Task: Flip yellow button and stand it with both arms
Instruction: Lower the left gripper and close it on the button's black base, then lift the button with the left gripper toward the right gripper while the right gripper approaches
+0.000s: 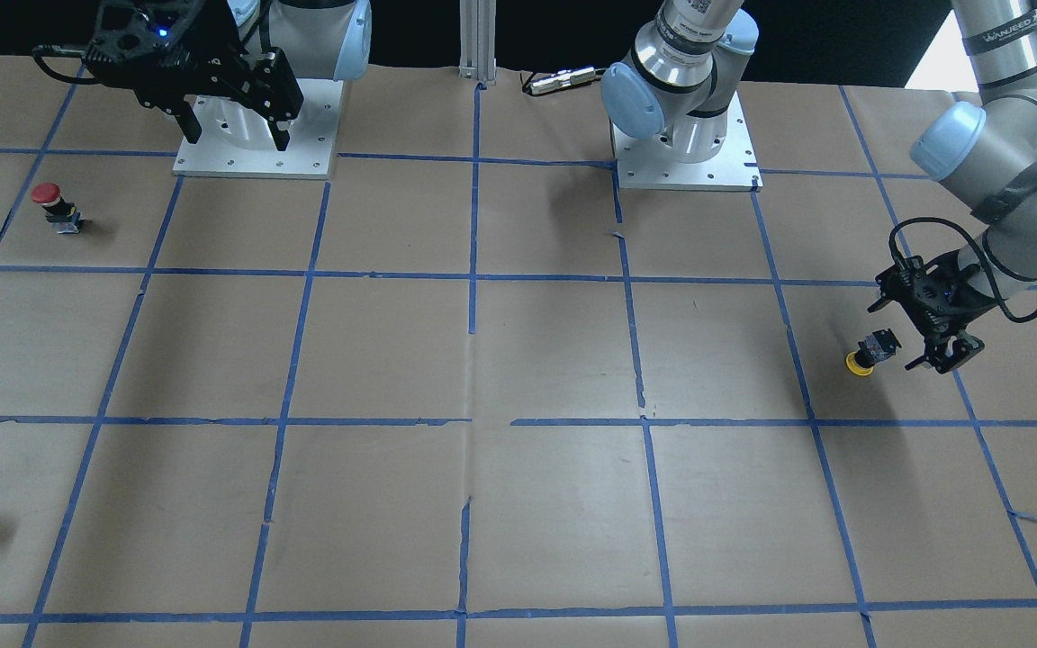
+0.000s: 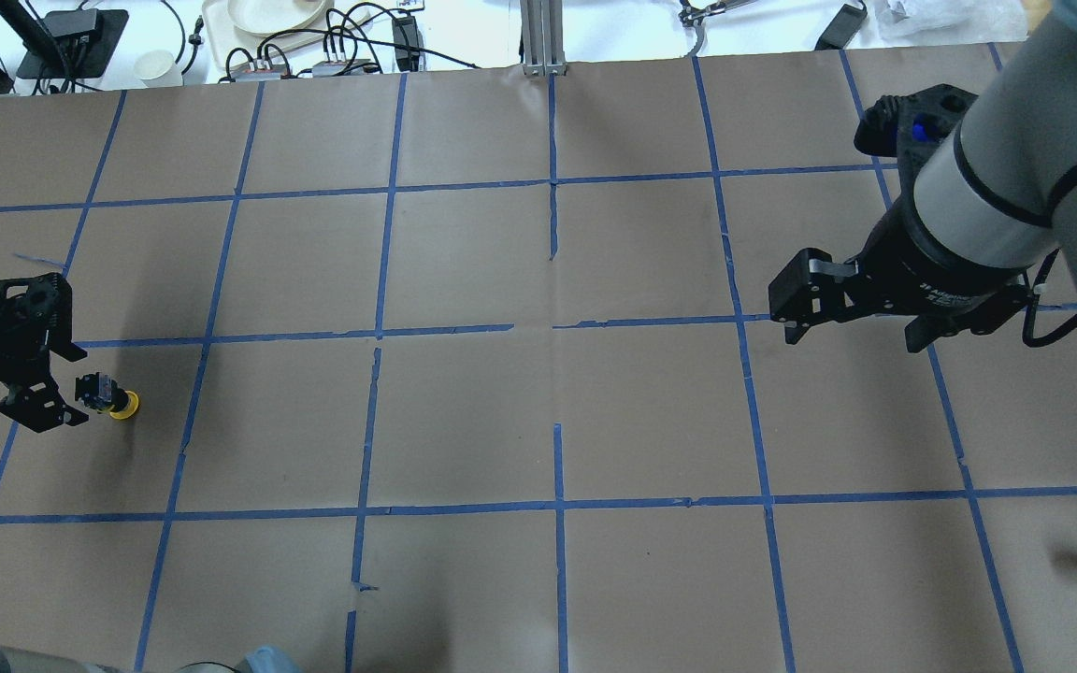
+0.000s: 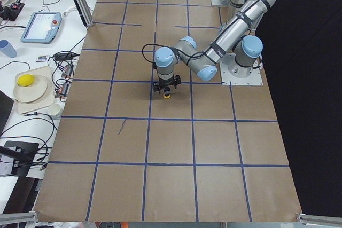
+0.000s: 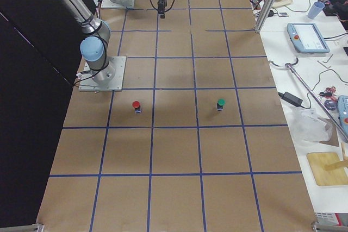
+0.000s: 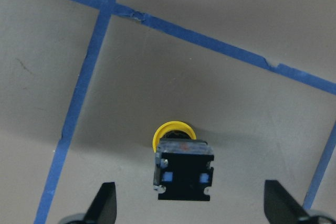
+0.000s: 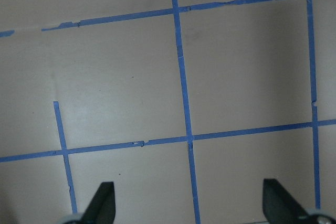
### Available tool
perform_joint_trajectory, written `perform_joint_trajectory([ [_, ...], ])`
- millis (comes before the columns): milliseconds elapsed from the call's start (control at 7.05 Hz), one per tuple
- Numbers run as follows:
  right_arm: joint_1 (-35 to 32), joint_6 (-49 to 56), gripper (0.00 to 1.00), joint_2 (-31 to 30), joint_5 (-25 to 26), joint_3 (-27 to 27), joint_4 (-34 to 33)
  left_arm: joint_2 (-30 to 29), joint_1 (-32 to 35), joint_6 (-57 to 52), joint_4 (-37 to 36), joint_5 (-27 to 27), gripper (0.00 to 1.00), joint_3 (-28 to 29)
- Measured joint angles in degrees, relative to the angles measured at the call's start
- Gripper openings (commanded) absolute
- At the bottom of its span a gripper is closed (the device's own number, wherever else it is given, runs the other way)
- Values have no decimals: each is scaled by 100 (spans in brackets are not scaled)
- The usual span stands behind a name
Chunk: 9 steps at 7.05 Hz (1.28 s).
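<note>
Left gripper [image 2: 74, 386] hangs low over the brown paper table [image 1: 392, 360], its fingers spread wide. The yellow button [image 2: 108, 397] rests untouched just ahead of their tips, seemingly upside down with the cap on the table, though that is hard to judge. Right gripper [image 1: 237, 138] hovers high, spread and empty. Blue tape lines [image 1: 473, 297] grid the paper; cables and a plate [image 2: 267, 11] clutter the white bench beyond.

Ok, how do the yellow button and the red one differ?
The yellow button's cap is yellow, the red button's red. The red button stands cap up; the yellow button has its cap at the table, body raised. The yellow button sits just ahead of the left gripper's open fingers; the red button has no gripper by it. Both are mushroom-cap switches on dark bodies.
</note>
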State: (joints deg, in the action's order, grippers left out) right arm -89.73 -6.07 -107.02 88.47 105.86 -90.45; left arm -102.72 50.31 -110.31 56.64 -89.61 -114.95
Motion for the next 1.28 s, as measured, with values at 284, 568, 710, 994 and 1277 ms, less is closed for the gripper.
perform_joint_trajectory([
  [284,0,-22,100,77,-10,101,-62,-28,16,6,-34,64,92,-31],
  [568,0,-52,100,200,-29,78,-171,-123,22,4,-40,122,84,-22],
  [710,0,-120,100,267,-85,35,-192,-172,22,-4,-44,128,72,-18],
  [994,0,-517,100,419,-464,-84,-243,-192,28,-56,-47,130,43,-9],
  [1277,0,-681,100,513,-726,-131,-284,-178,31,-128,-53,115,18,17],
])
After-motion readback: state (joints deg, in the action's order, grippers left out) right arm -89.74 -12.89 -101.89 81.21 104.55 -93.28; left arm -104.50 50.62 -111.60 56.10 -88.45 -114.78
